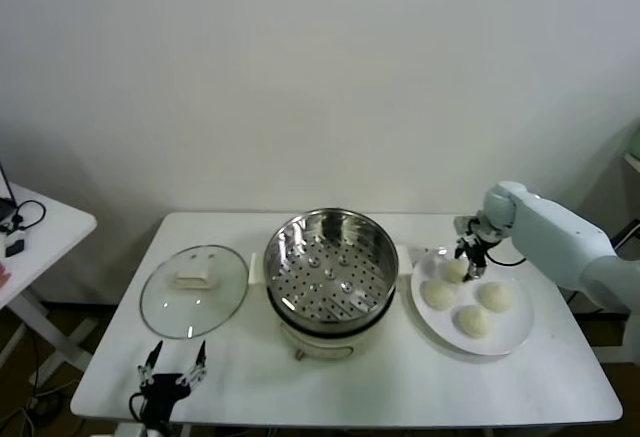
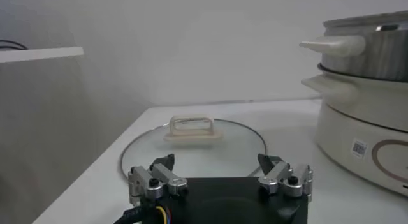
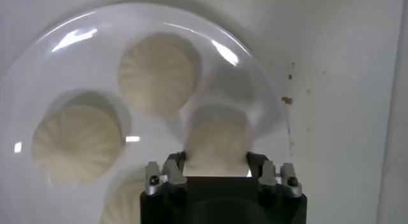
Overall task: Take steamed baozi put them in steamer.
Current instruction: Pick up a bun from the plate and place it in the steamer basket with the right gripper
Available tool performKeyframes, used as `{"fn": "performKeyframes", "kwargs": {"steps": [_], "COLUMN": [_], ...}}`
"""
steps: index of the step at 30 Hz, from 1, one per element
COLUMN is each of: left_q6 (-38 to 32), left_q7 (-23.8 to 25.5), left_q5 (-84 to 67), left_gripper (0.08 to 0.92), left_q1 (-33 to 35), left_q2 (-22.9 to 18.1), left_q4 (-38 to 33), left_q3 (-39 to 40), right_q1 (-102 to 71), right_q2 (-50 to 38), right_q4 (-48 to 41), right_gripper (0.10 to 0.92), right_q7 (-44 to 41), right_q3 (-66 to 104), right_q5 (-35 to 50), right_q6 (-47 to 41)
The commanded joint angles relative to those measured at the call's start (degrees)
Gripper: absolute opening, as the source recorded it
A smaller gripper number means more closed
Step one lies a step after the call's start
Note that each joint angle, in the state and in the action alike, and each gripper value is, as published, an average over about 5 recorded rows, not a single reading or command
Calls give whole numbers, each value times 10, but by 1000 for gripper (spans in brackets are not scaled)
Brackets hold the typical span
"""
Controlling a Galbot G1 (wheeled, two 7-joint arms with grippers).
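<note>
— What is the right side doing?

— I am looking at the right gripper [image 3: 215,160] down on the white plate [image 1: 510,333], right of the steamer [image 1: 330,269]. Its fingers [image 3: 173,170] are pinching one steamed baozi [image 3: 217,141], one on each flank of the bun at the back of the plate. The other three baozi [image 1: 478,309] are lying on the same plate, just beside it.

— And the steamer?

— It is sitting mid-table, its perforated floor showing. The glass lid [image 1: 193,291] is lying flat on the table to its left, cream handle up.

— The left arm?

— I am seeing the left gripper [image 2: 220,172] waiting low at the table's front edge near the lid, fingers spread, holding nothing.
</note>
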Motion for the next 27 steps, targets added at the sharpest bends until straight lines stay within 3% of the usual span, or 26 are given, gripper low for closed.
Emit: {"fn": "performKeyframes", "kwargs": {"steps": [1, 11, 19, 27], "left_q6": [0, -1, -2, -4], "left_q7": [-1, -2, -2, -4], "left_q5": [2, 7, 12, 16], "left_gripper": [823, 823, 823, 823], "left_q1": [1, 3, 4, 2], "left_q2": [0, -1, -2, -4], "left_q4": [-1, -6, -9, -4], "left_q3": [0, 2, 5, 10], "right_q1": [9, 205, 399, 493], "right_q2": [-2, -61, -34, 53], "right_q4": [10, 176, 290, 403], "right_gripper": [626, 625, 608, 589], "right_q7": [-1, -21, -39, -22], "right_q3": [-4, -172, -249, -278], "right_q5": [4, 109, 200, 158], "right_q6": [0, 30, 85, 225]}}
